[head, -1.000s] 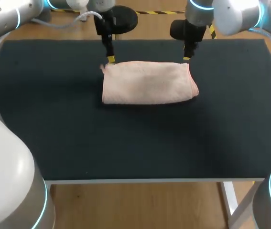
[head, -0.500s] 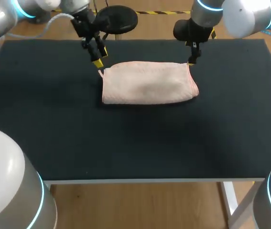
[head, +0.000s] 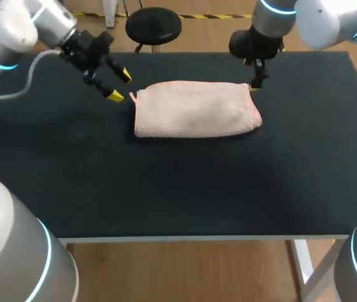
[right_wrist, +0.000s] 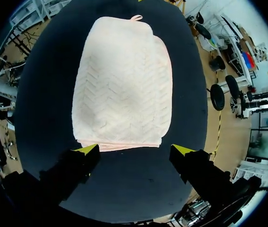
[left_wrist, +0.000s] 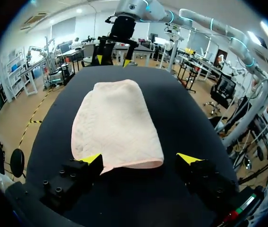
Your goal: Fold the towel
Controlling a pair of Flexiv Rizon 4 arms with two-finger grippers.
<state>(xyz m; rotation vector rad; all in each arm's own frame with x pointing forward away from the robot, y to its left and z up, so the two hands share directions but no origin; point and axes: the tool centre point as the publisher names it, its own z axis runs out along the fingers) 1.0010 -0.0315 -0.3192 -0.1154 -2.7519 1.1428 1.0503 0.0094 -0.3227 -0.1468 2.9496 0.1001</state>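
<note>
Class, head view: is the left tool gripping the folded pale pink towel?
No, the open left tool is clear of the folded pale pink towel.

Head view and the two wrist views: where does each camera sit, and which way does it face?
Head view: above and behind the robot, looking down on the table; both arms enter from the sides.
Left wrist view: on the left wrist, looking along the open left gripper over the towel toward the right gripper.
Right wrist view: on the right wrist, looking down past its open fingers at the towel.
Shared: all show the towel.
</note>
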